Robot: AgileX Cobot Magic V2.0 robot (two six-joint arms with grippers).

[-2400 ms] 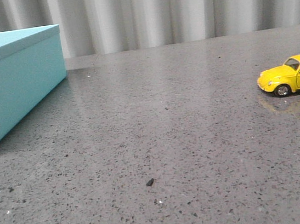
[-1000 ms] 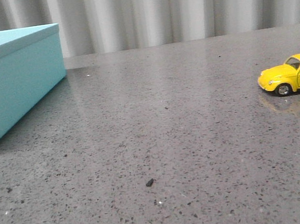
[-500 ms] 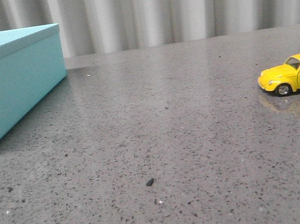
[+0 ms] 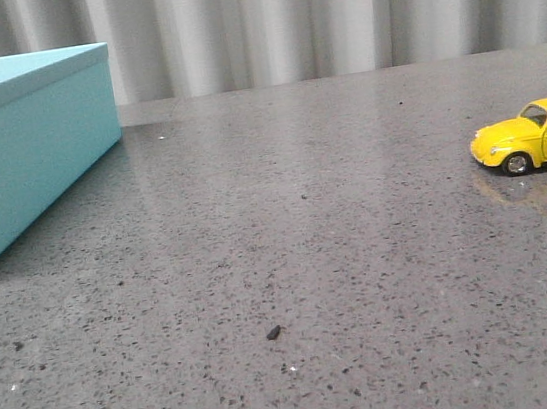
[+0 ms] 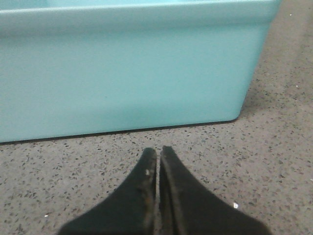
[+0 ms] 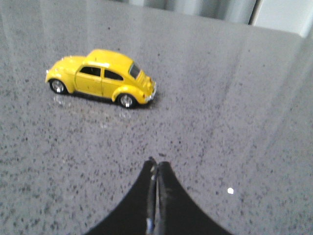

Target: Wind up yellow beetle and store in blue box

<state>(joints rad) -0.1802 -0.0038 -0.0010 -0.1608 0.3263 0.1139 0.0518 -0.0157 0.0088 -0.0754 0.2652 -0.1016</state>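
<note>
The yellow beetle (image 4: 535, 137) stands on its wheels at the right edge of the front view, nose to the left. It also shows in the right wrist view (image 6: 101, 77), some way beyond my right gripper (image 6: 157, 163), which is shut and empty. The blue box (image 4: 14, 148) with no lid on stands at the far left of the table. In the left wrist view its side wall (image 5: 127, 73) fills the picture just beyond my left gripper (image 5: 157, 151), which is shut and empty. Neither gripper shows in the front view.
The grey speckled table (image 4: 301, 261) carries a small dark crumb (image 4: 272, 333) near the front middle. A pale pleated curtain (image 4: 329, 16) hangs behind the table's far edge.
</note>
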